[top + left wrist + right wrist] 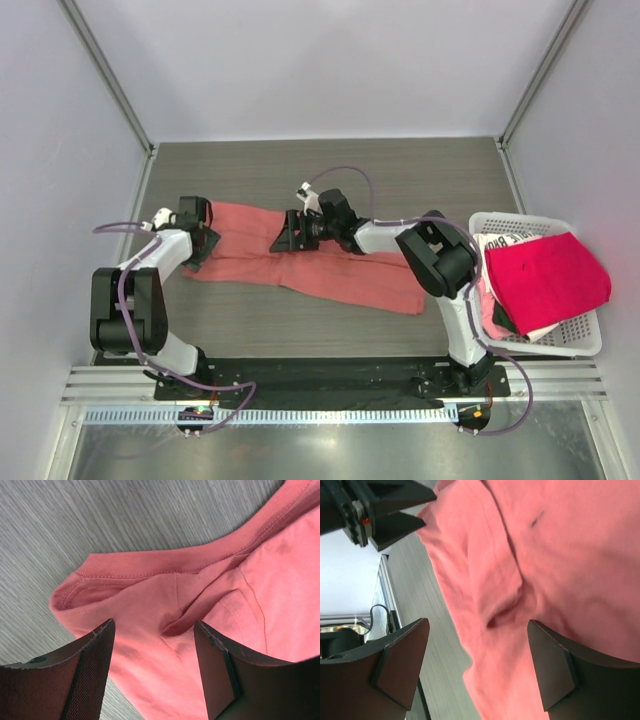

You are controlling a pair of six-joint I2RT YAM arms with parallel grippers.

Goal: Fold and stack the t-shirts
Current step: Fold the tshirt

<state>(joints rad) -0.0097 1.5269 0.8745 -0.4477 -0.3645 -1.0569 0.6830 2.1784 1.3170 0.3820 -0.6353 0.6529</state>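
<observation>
The salmon-coral t-shirt [330,270] lies flat and long across the middle of the table. At its left end, my left gripper [202,246] stands open. In the left wrist view the left gripper [155,652] hangs over the ribbed hem and a fold of the shirt [150,595], with nothing clamped. My right gripper [283,237] is open over the middle of the shirt. Its jaws [477,657] stand wide over a wrinkle. The crimson-pink t-shirt [545,275] lies on top in the basket, over the white lettered t-shirt [500,243].
The white lattice basket [585,345] stands at the table's right edge beside the right arm, with a dark cloth [503,316] peeking out under the shirts. Grey walls and metal rails enclose the table. In the right wrist view the left gripper [385,510] shows at the upper left.
</observation>
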